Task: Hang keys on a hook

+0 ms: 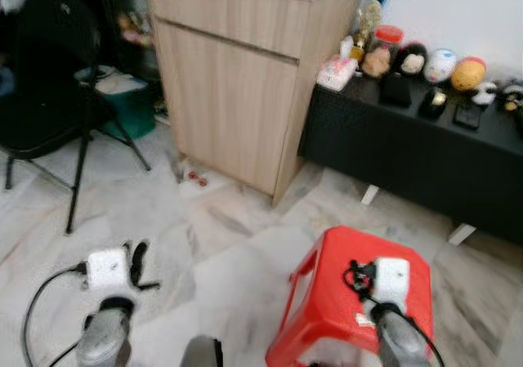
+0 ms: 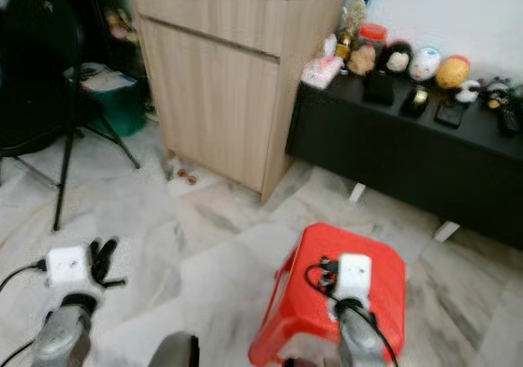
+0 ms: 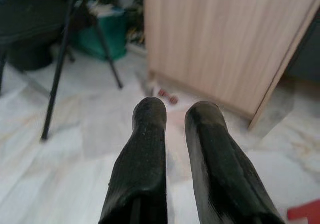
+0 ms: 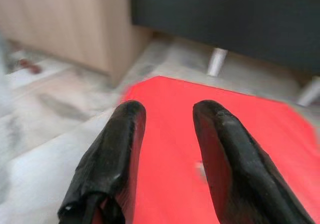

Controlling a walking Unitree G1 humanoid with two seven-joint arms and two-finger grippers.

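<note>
On the far left a black chair (image 1: 45, 81) is standing on the marble floor (image 1: 221, 244), with a green bin (image 1: 131, 109) behind it; the left gripper (image 3: 175, 116) is hanging low over the floor, its two fingers a small way apart and holding nothing; just ahead, a small red thing (image 1: 196, 178) is lying on the floor beside the wooden cabinet (image 1: 237, 73), and it may be the keys, but it is too blurry to tell; the right gripper (image 4: 167, 119) is hovering over the red stool (image 1: 343, 293), fingers wider apart and empty too; farther right, a black worktop (image 1: 417, 138) is carrying jars and round toys. No hook can be made out, so the robot could end up hunting in the wrong spot; walking on, its legs could bump the stool, because it is sitting so close in front.
</note>
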